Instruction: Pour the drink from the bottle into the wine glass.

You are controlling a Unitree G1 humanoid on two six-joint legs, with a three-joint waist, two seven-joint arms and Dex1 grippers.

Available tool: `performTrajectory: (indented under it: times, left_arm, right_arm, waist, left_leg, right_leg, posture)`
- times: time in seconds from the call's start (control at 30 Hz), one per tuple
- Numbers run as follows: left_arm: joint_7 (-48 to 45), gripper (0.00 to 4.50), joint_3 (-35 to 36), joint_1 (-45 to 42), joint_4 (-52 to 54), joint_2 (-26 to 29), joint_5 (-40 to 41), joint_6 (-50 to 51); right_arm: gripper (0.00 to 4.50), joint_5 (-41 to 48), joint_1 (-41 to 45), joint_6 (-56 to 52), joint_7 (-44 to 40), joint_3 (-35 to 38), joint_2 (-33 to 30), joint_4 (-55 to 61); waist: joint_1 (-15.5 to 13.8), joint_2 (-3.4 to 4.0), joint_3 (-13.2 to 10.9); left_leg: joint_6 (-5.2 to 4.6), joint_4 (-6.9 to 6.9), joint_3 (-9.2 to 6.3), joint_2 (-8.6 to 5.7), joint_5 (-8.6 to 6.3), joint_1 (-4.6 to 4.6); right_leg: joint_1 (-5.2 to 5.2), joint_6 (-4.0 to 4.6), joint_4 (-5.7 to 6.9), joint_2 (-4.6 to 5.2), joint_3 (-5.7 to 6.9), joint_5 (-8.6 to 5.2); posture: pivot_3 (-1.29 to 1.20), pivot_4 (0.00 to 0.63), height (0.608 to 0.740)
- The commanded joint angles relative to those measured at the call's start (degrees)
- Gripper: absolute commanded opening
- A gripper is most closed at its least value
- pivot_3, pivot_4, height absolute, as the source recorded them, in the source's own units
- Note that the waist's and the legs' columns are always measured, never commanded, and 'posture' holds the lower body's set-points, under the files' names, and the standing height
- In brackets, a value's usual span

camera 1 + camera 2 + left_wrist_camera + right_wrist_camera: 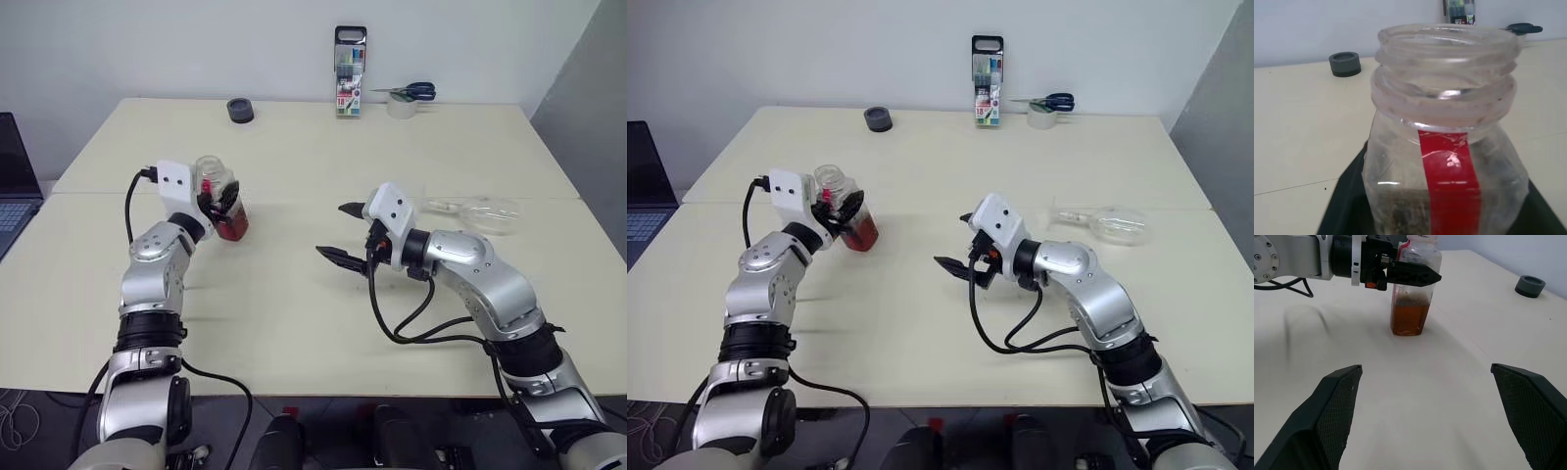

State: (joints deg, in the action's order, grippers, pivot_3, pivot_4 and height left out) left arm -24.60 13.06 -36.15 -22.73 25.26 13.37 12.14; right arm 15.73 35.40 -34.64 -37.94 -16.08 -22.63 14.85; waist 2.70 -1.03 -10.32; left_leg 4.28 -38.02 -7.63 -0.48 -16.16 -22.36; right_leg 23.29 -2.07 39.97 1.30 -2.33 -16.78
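- Bracketing the bottle (217,178) with the left end effector (221,204), fingers lying along both sides; clamped or just touching, cannot tell.
- Keeping the uncapped bottle upright on the bench (294,313), likely so that the drink (1409,318) does not spill.
- Hovering the right end effector (330,230) with fingers spread wide, aimed at the bottle.
- Leaving the wine glass (485,211) lying on its side, well apart to the right, probably needing righting.
- Working on a pale bench against a white wall.
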Motion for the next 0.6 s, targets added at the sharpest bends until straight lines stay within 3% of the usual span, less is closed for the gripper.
performTrajectory:
  times: [0.03,0.13,0.43,0.6]
  left_arm:
    - [0.0,3.69,-0.5,0.6,0.6,0.2,-0.5,-0.8]
    - [-0.2,4.47,-0.5,0.7,0.3,0.2,-0.6,-1.2]
    - [-0.1,4.47,-1.4,2.3,-0.8,0.7,-2.9,-5.4]
    - [0.2,4.47,-0.9,5.8,-1.2,0.8,-3.8,-9.2]
  right_arm:
    - [4.50,-0.1,1.1,0.2,-0.5,0.7,0.1,2.2]
    - [4.50,-0.1,0.9,0.0,-0.5,0.8,0.1,2.6]
    - [4.50,-1.1,-1.6,0.5,0.0,0.3,-0.1,4.1]
    - [4.50,-3.0,-7.6,4.0,1.8,1.5,-0.3,5.9]
  waist:
    - [0.1,0.00,0.0]
    - [0.1,0.00,0.0]
    - [0.1,0.00,0.0]
    - [0.1,-0.01,0.0]
  left_leg:
    - [0.00,0.00,0.00,0.00,0.00,0.00]
    - [0.00,0.00,-0.01,0.00,0.00,-0.01]
    - [0.00,0.02,0.00,0.00,0.00,0.00]
    - [0.00,0.02,0.00,0.00,0.00,0.00]
  right_leg:
    - [0.00,0.00,0.00,0.00,0.00,0.00]
    - [0.00,0.00,0.00,0.00,0.01,0.00]
    - [0.00,0.00,-0.01,0.00,0.00,0.00]
    - [0.00,0.00,-0.01,0.00,0.00,0.00]
  posture:
    - [0.00,0.150,0.740]
    - [0.00,0.150,0.740]
    - [0.00,0.150,0.740]
    - [0.00,0.150,0.740]
